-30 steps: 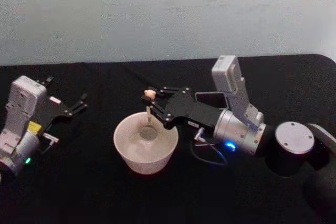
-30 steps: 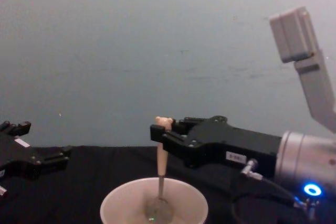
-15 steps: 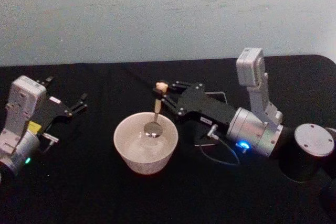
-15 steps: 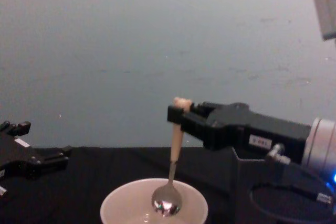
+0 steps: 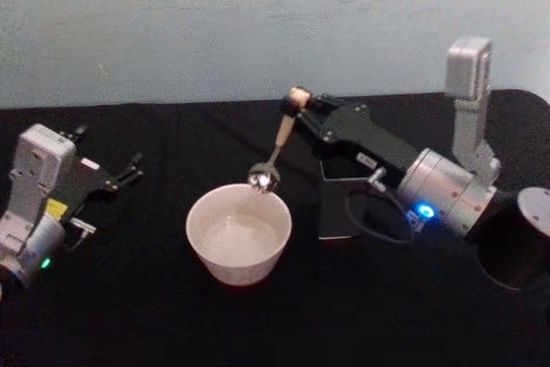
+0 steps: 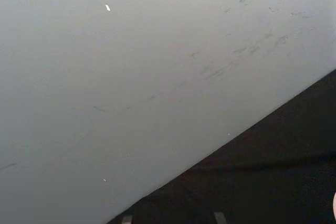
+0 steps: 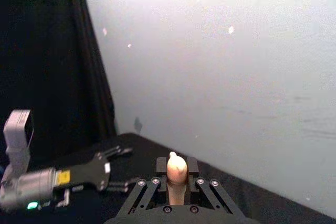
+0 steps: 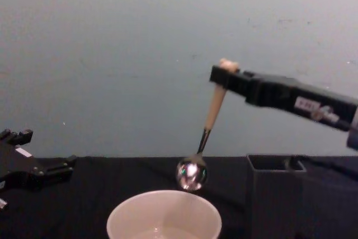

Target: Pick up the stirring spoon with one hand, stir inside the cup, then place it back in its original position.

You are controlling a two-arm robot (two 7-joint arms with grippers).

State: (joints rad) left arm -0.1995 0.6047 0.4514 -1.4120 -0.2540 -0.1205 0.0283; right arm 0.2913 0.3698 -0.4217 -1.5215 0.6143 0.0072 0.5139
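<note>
The right gripper [image 5: 299, 102] clamps the bear-topped handle of the stirring spoon [image 5: 277, 145], which hangs tilted below its fingers, the bowl end just above the far rim of the cup [image 5: 236, 268] and clear of it. A dark grey holder [image 5: 331, 212] stands under the gripper's body. The left gripper [image 5: 125, 171] rests well off to its side, fingers spread, empty.

black linkage fingers on the right gripper [image 5: 301, 102], silver screws [image 7: 152, 181] at pivots just behind the jaws; farther back a white label [image 5: 365, 159], silver wrist [image 5: 443, 188] with blue light [image 5: 424, 211], grey boxy camera [image 5: 468, 66], looping black cable [image 5: 347, 209]. left gripper [image 5: 135, 165] likewise black; behind its jaws grey housing [image 5: 39, 169], yellow sticker [image 5: 56, 209], green light [image 5: 45, 263].
</note>
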